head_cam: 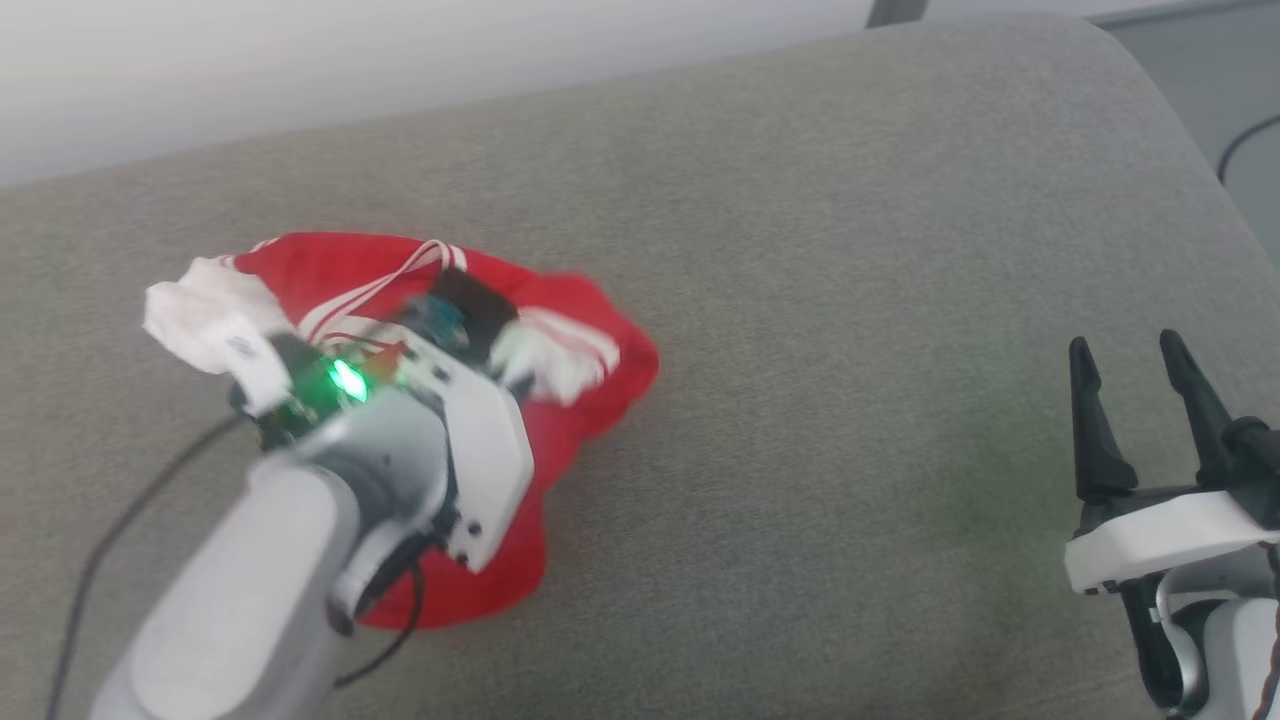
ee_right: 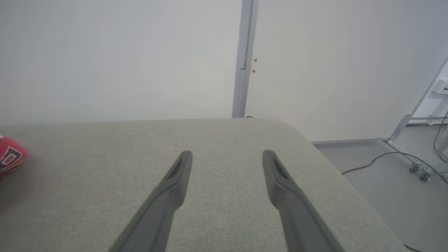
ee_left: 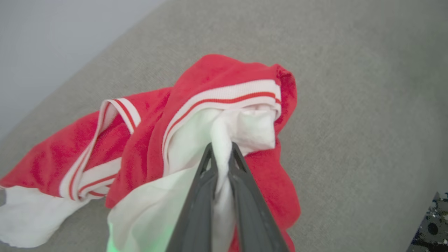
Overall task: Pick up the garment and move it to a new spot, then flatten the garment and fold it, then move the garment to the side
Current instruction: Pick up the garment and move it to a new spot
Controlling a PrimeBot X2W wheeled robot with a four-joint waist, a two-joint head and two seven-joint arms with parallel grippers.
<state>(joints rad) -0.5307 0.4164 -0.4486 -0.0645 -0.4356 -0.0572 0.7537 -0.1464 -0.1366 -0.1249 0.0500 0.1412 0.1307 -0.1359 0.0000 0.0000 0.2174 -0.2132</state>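
Observation:
The garment (head_cam: 560,330) is a red jersey with white panels and striped trim, bunched up at the left of the grey cushioned surface (head_cam: 850,300). My left gripper (ee_left: 220,148) is shut on a fold of its white cloth, and the rest of the garment (ee_left: 147,140) drapes below and to the left. In the head view the left arm covers part of the cloth. My right gripper (head_cam: 1125,355) stands open at the lower right, well apart from the jersey, nothing between its fingers. A red edge of the garment (ee_right: 10,155) with a letter shows at the far left of the right wrist view.
The grey surface (ee_right: 224,140) has a rounded far right corner. Beyond it are a white wall with a grey post (ee_right: 243,59), a floor with a black cable (ee_right: 385,157), and a wheeled metal frame (ee_right: 420,171) at right.

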